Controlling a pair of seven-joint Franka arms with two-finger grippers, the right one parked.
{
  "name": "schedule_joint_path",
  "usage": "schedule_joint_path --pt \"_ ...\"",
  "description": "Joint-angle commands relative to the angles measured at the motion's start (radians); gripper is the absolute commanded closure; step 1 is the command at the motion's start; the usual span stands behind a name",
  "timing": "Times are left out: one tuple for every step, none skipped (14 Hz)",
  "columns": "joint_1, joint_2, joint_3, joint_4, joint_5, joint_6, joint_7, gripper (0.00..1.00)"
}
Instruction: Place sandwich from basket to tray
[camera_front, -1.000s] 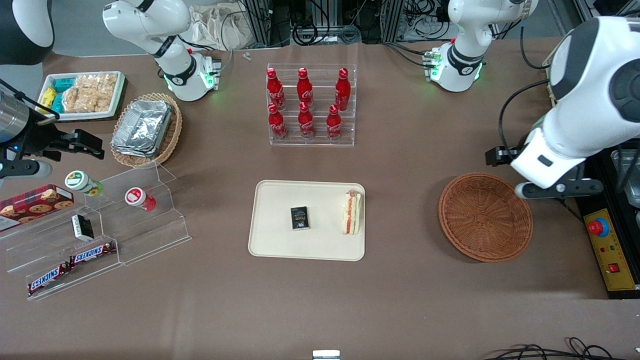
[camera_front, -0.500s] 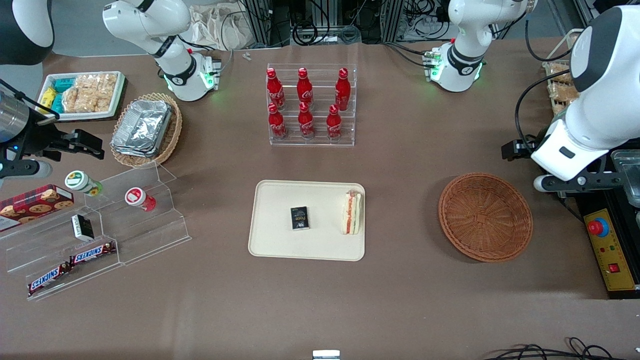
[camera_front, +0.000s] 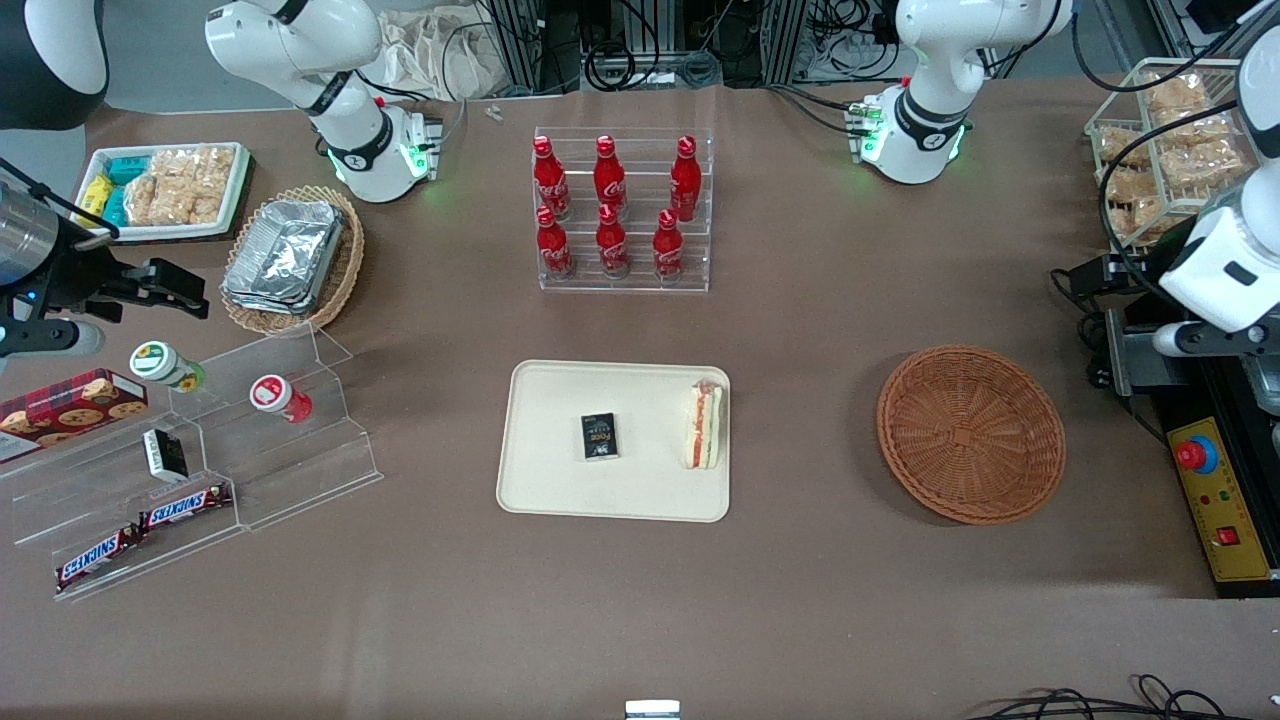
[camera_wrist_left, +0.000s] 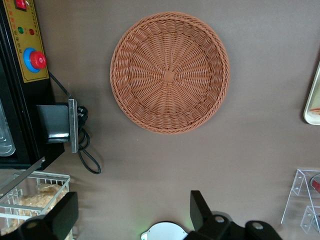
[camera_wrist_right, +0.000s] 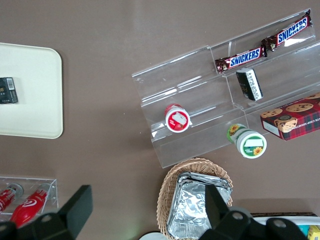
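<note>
"SNICKERS" reads in blue letters on the two brown candy bars (camera_wrist_right: 262, 44) lying end to end on the clear stepped stand (camera_wrist_right: 200, 90), well apart from the gripper (camera_wrist_left: 132, 220), toward the parked arm's end of the table. No other text is readable.

Brown desk (camera_front: 820, 600), cream tray (camera_front: 560, 480) at its middle, empty reddish wicker basket (camera_front: 970, 433) toward the working arm's end, cola bottle rack (camera_front: 623, 210), foil-tray basket (camera_front: 290, 260), acrylic snack steps (camera_front: 200, 480), hand (camera_wrist_left: 132, 220) above the desk, fingers apart.

Bright even overhead light, soft shadows, sharp pics, foil glare
</note>
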Motion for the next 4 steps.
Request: schedule_joint_path --pt "-0.061 -0.019 0.058 -0.054 -0.001 0.030 0.014 0.00" --pt "-0.061 -0.004 0.056 -0.044 0.001 0.030 0.013 0.00" --pt "-0.058 -0.001 0.058 -0.039 -0.001 0.031 0.015 0.00" --pt "-0.053 -0.004 0.059 -0.039 -0.007 0.033 0.018 0.00"
